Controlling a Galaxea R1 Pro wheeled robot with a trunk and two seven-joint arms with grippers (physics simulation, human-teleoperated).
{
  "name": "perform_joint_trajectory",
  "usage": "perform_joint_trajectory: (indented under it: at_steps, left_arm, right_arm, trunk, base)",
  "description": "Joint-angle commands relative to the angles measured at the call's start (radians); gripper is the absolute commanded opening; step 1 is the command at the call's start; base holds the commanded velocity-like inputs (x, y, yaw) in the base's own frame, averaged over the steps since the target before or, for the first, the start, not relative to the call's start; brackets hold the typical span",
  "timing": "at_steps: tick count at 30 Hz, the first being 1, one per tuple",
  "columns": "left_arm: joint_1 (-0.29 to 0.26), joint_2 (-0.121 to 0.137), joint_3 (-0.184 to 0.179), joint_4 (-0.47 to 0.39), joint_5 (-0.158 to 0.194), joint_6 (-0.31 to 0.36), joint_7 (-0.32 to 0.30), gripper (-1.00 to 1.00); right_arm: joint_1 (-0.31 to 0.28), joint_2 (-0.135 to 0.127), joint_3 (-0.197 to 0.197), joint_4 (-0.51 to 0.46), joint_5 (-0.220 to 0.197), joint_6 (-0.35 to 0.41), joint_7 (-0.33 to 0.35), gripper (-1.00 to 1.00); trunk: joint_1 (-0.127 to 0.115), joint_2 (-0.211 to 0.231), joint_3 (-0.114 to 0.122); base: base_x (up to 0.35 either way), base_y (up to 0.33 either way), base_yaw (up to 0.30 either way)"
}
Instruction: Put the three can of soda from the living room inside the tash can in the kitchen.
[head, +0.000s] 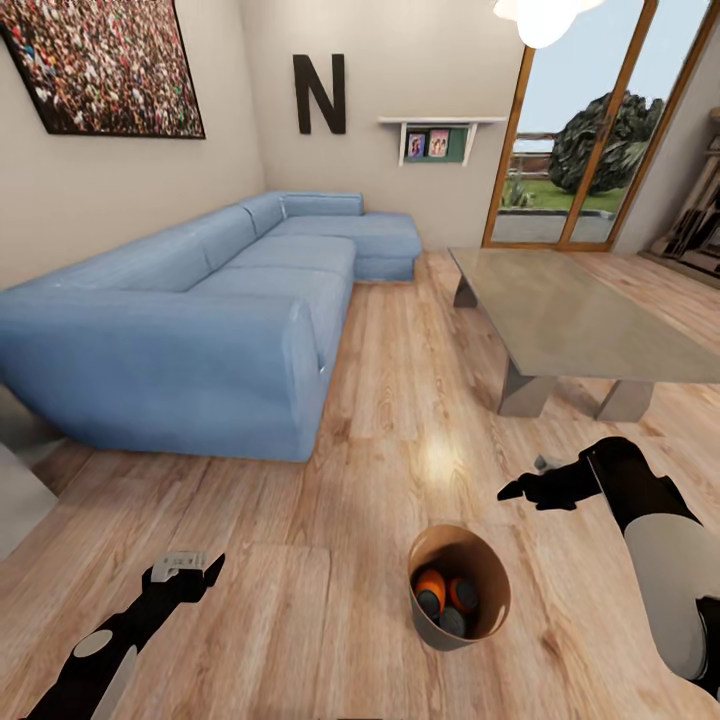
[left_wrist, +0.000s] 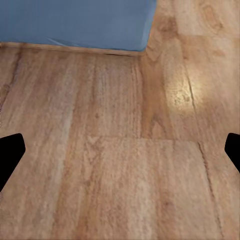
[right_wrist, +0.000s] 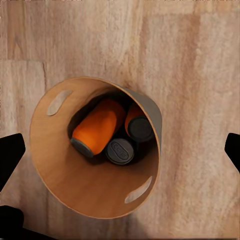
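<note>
- Your right gripper (head: 515, 490) hangs above the floor, up and to the right of the tash can (head: 487, 622) in the head view; fingers spread, nothing between them.
- The right wrist view looks straight down into the can, its rim (right_wrist: 75, 200) between the two fingertip edges, not touching either.
- Your left gripper (head: 200, 570) is well apart from the can on its left, over bare wood floor (left_wrist: 125, 165); fingers spread wide, empty.
- The can stands upright on the floor, between your two arms, well short of the coffee table (head: 580, 320) and the blue sofa (head: 200, 310).
- All three cans of soda are inside it: one orange can (right_wrist: 97, 127) lying tilted, a second orange one (right_wrist: 137, 125) beside it, and a dark one (right_wrist: 120, 150) touching both, grey top up.
- No can label is readable. The only legible writing is the black letter N (head: 319, 94) on the wall above the sofa.
- Can looks: grey outside, tan rim, brown inside, slot handle holes (right_wrist: 59, 101) on opposite sides.
</note>
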Motion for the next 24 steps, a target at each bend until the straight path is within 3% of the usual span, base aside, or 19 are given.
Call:
perform_joint_trajectory:
  at_steps: [1, 24]
  left_arm:
    - [0.0, 0.0, 0.0, 0.0, 0.0, 0.0, 0.0, 1.0]
    - [0.0, 0.0, 0.001, 0.017, 0.0, 0.0, -0.001, 1.0]
  right_arm:
    - [0.001, 0.0, 0.0, 0.0, 0.001, 0.0, 0.0, 1.0]
    - [0.027, -0.005, 0.002, -0.011, 0.003, 0.0, -0.016, 1.0]
  trunk:
    - [-0.004, 0.007, 0.003]
    - [-0.092, 0.168, 0.075]
  base:
    - [0.0, 0.0, 0.0]
    - [0.0, 0.0, 0.0]
